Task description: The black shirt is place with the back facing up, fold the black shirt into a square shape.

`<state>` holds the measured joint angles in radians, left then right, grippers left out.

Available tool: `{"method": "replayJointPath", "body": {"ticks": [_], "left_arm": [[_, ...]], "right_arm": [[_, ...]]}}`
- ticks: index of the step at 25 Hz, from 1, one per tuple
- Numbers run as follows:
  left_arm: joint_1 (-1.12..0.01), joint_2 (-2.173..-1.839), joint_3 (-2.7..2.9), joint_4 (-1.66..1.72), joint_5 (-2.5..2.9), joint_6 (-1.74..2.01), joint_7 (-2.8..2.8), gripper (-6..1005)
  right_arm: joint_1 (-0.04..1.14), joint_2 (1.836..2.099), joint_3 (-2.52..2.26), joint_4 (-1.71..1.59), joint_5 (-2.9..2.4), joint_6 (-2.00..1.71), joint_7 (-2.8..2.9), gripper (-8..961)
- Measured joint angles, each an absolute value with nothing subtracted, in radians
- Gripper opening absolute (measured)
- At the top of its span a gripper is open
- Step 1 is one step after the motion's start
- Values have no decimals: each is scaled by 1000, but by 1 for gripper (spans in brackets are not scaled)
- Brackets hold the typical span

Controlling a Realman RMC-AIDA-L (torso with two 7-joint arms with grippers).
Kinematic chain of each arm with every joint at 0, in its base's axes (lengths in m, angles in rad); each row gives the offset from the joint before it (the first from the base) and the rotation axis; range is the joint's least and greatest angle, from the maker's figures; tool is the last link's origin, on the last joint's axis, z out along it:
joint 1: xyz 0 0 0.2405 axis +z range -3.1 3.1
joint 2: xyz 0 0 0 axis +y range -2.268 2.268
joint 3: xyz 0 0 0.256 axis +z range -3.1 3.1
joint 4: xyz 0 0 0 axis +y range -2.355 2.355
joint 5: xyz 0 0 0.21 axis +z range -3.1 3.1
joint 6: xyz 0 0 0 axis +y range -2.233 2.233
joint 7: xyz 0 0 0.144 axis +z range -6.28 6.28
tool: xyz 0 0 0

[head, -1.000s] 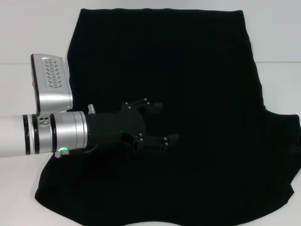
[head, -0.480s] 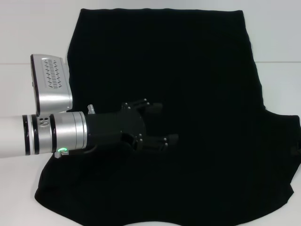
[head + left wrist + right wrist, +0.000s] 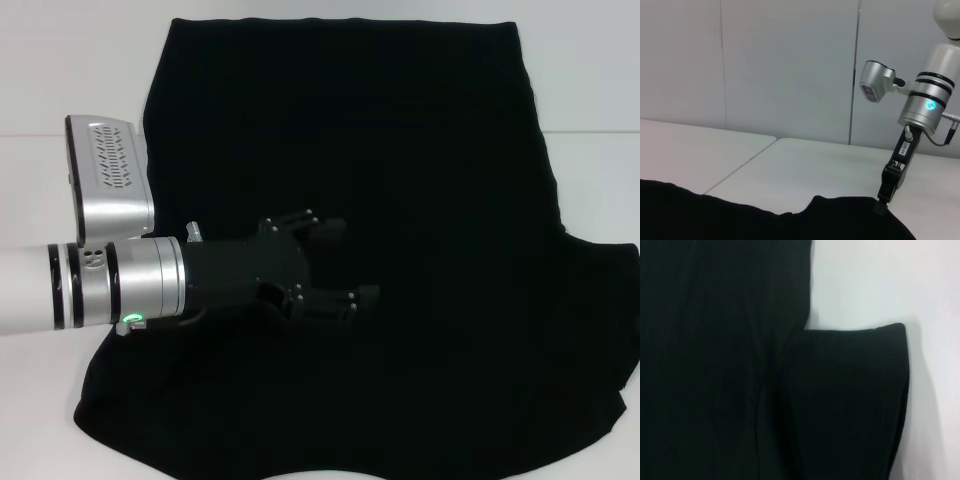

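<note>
The black shirt [image 3: 400, 150] lies spread flat on the white table [image 3: 70, 70], and no print shows. My left gripper [image 3: 350, 262] reaches in from the left and hovers open over the shirt's left-middle, holding nothing. One sleeve [image 3: 855, 390] lies flat beside the shirt's body in the right wrist view. In the left wrist view, my right gripper [image 3: 886, 192] points down at the far edge of the shirt [image 3: 765, 225], right where the sleeve ends. Whether it holds the fabric does not show. The right gripper is outside the head view.
White table surface surrounds the shirt, with a seam [image 3: 590, 132] running across it. A grey panelled wall [image 3: 790, 65] stands behind the table. The shirt's neck end [image 3: 300, 472] reaches the front of the head view.
The left arm has stayed still. At the head view's right edge, small glints by the sleeve have gone out of sight.
</note>
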<state>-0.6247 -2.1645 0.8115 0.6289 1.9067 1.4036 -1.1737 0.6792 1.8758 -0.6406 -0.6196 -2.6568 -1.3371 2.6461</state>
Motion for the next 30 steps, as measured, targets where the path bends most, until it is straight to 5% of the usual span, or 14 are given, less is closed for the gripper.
{"method": "replayJointPath", "body": {"ticks": [7,30], "left_arm": [[-623,-2165,810,629,1901,1404,-1174,950],[-620,-2171,821,617,1851,1436,-1205,949]], "right_arm": [[660,1878,-567,-660,-2624,-1307,2596,39],[659,1877,-511,-663,-2511,-1227,2372,38]]}}
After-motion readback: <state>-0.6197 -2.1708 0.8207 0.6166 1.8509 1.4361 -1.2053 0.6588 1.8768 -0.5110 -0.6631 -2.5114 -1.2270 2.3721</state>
